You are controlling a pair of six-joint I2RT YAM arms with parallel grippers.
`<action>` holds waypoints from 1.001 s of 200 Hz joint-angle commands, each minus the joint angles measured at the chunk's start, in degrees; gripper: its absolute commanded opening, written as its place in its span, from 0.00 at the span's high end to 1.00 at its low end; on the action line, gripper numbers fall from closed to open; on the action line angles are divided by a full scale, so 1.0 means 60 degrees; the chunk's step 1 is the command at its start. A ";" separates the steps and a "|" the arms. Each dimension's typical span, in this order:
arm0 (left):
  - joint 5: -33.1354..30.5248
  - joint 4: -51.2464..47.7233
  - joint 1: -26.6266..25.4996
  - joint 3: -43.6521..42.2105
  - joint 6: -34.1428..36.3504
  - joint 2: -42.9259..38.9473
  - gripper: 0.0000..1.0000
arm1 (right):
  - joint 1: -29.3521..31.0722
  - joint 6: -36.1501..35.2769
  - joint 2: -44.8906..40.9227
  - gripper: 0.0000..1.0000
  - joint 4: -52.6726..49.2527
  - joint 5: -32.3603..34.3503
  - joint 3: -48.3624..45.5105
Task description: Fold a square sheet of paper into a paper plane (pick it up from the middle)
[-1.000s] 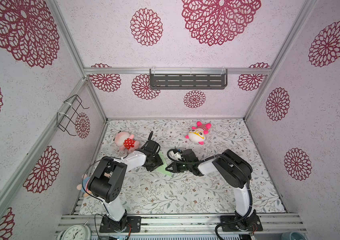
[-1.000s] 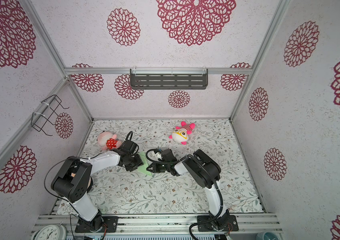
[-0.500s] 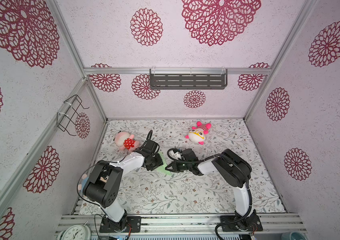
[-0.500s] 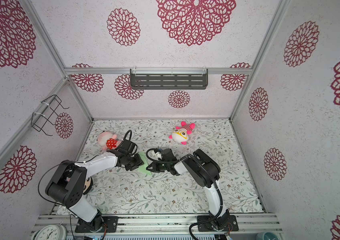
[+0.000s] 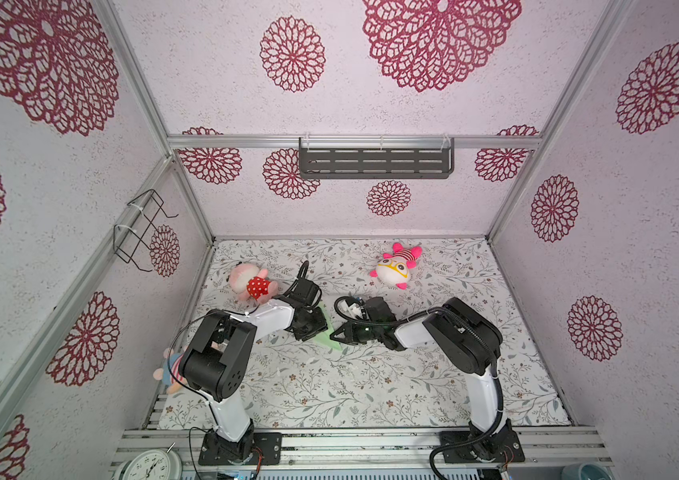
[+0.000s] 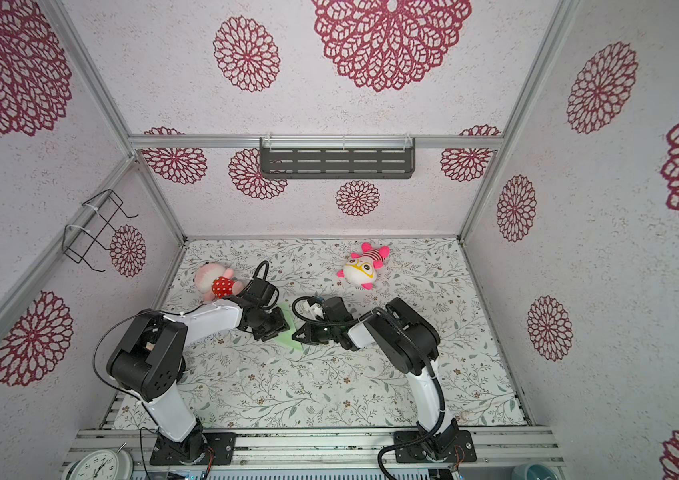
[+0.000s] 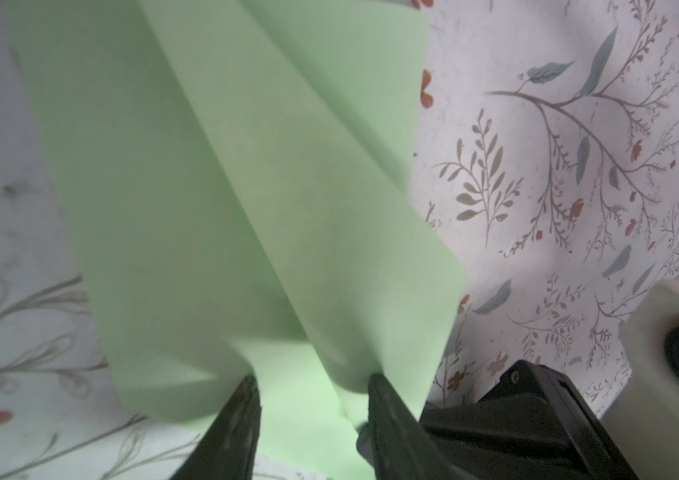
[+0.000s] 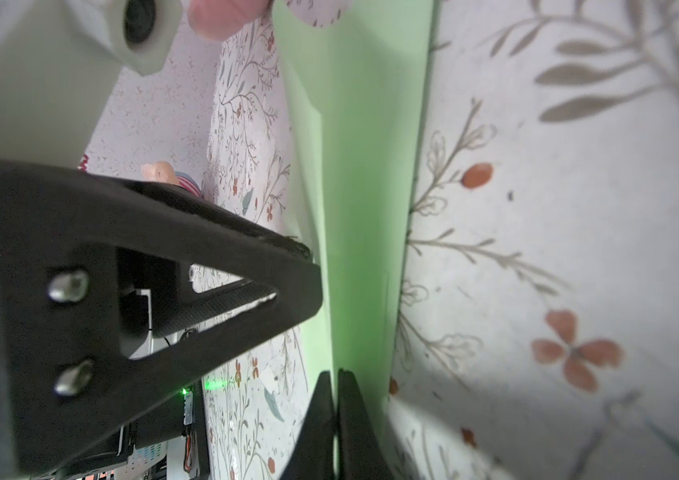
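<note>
Hardly anything is seen shifted since a second ago. Mid-fold step is judged: folded sheet point(image 7: 246, 187), mid-table, is straddled by left gripper point(image 7: 314, 399), jaws apart, and pinched by clenched right gripper point(image 8: 335, 399). Next, crease pressing is called for. Table point(image 5: 329, 395) is left free at 6 o'clock; pink plush point(image 5: 252, 284) at 11, goggled plush point(image 5: 396, 268) at 1 o'clock.

The left hand point(image 5: 309, 327) hides most of the paper plane point(image 5: 327, 335) — a green sliver shows.
</note>
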 commanded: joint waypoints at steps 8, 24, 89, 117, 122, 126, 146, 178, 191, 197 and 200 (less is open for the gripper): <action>-0.0396 -0.0545 -0.0067 -0.0039 -0.0015 0.0323 0.54 | -0.0054 -0.0065 0.0241 0.88 -0.0523 -0.0177 0.0079; -0.0668 -0.0943 -0.0094 -0.0061 -0.0078 0.0482 0.54 | -0.0081 -0.0032 0.0149 0.87 -0.0479 -0.0436 0.0140; -0.1076 -0.1320 -0.0151 -0.0249 -0.0264 0.1086 0.61 | -0.0229 -0.0117 -0.0201 0.85 -0.0636 -0.1345 0.0219; -0.1096 -0.1367 -0.0173 -0.0179 -0.0220 0.1199 0.60 | -0.0244 -0.0441 -0.0392 0.84 -0.1056 -0.1475 0.0215; -0.1114 -0.1382 -0.0184 -0.0171 -0.0227 0.1216 0.60 | -0.0244 -0.0522 -0.0419 0.84 -0.1163 -0.1466 0.0226; -0.1130 -0.1382 -0.0193 -0.0176 -0.0220 0.1221 0.60 | -0.0244 -0.0578 -0.0434 0.84 -0.1258 -0.1461 0.0229; -0.1157 -0.1402 -0.0185 -0.0196 -0.0220 0.1292 0.61 | -0.0244 -0.0767 -0.0454 0.84 -0.1496 -0.1461 0.0230; -0.1143 -0.1331 -0.0210 -0.0286 -0.0248 0.1337 0.61 | -0.0244 -0.1066 -0.0666 0.83 -0.1838 -0.1396 0.0221; -0.1131 -0.1299 -0.0211 -0.0311 -0.0249 0.1362 0.61 | -0.0244 -0.1178 -0.0734 0.83 -0.2017 -0.1327 0.0251; -0.1131 -0.1325 -0.0225 -0.0303 -0.0249 0.1379 0.61 | -0.0244 -0.1243 -0.0755 0.83 -0.2101 -0.1306 0.0273; -0.1131 -0.1320 -0.0218 -0.0312 -0.0249 0.1381 0.61 | -0.0244 -0.1272 -0.0761 0.83 -0.2128 -0.1293 0.0281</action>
